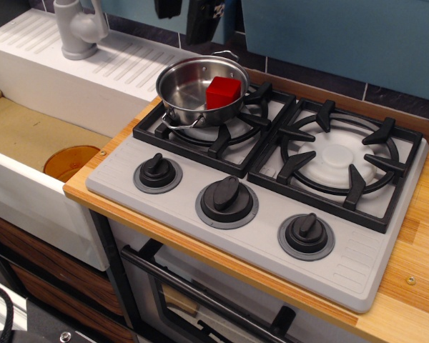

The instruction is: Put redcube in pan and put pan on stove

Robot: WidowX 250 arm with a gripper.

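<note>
The redcube (223, 91) lies inside the pan (189, 86), against its right wall. The pan is a shiny steel pot and stands upright on the left rear burner grate of the grey stove (171, 207). My gripper (187, 10) is at the top edge of the view, above and behind the pan and well apart from it. Only its two dark fingertips (204, 21) show. They stand apart with nothing between them.
A white sink (28, 186) with an orange drain (70, 161) lies to the left, with a grey faucet (77, 28) behind it. The right burner (337, 156) is bare. Three black knobs (227, 200) line the stove front. Wooden counter (415, 279) edges the stove.
</note>
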